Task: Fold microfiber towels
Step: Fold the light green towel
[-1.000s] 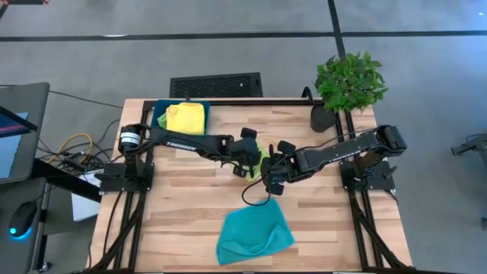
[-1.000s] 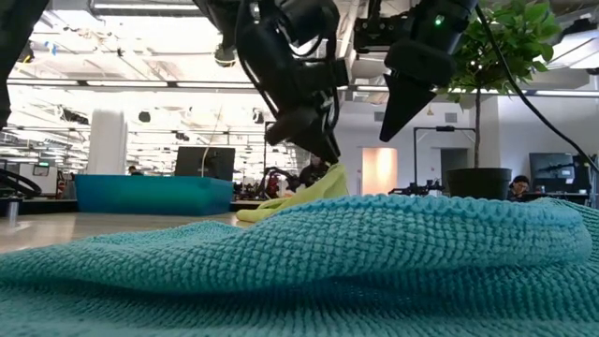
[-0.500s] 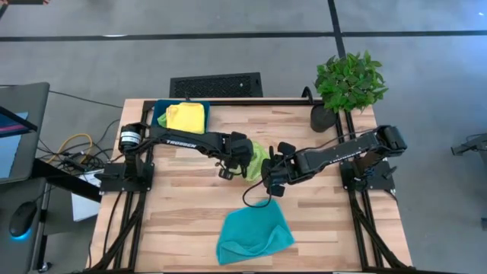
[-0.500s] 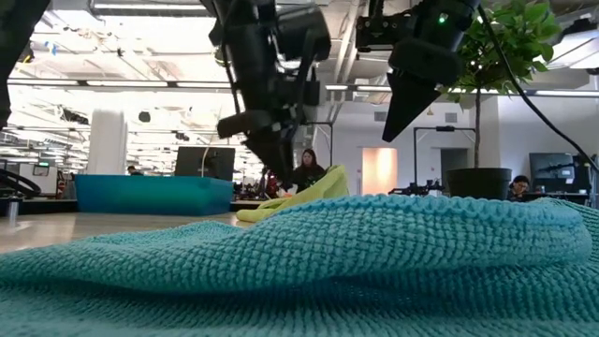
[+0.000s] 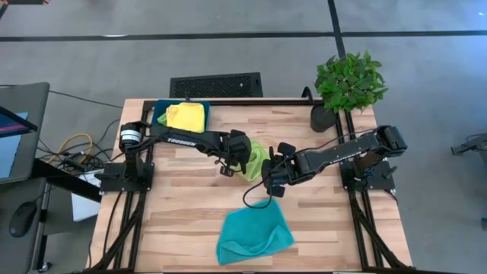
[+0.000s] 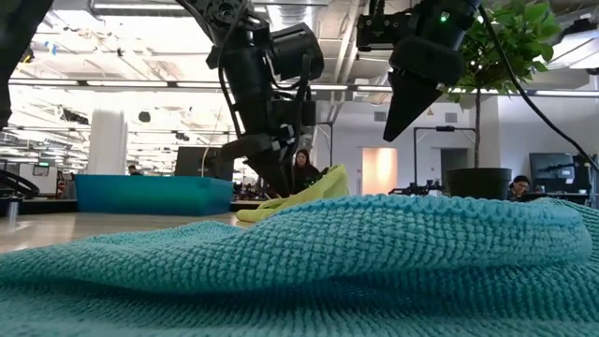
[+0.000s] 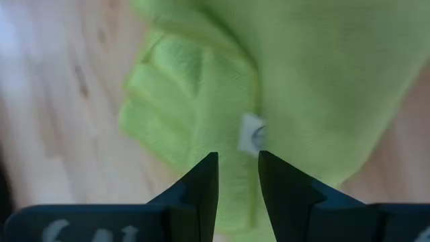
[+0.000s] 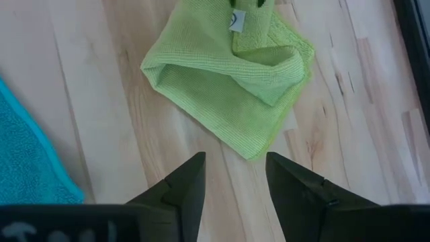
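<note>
Lime-green folded microfiber towel lies mid-table, between both grippers. The left gripper is positioned directly over it, fingers parted and empty, nearer than the right gripper, which is held open and empty just beside the towel's corner.

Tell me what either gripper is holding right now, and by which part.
Nothing. The left gripper hangs open over the lime green towel; the right gripper is open above the bare table beside it.

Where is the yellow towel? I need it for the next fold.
In the high view the yellow towel lies on the teal tray at the table's far-left corner, behind the left arm.
</note>
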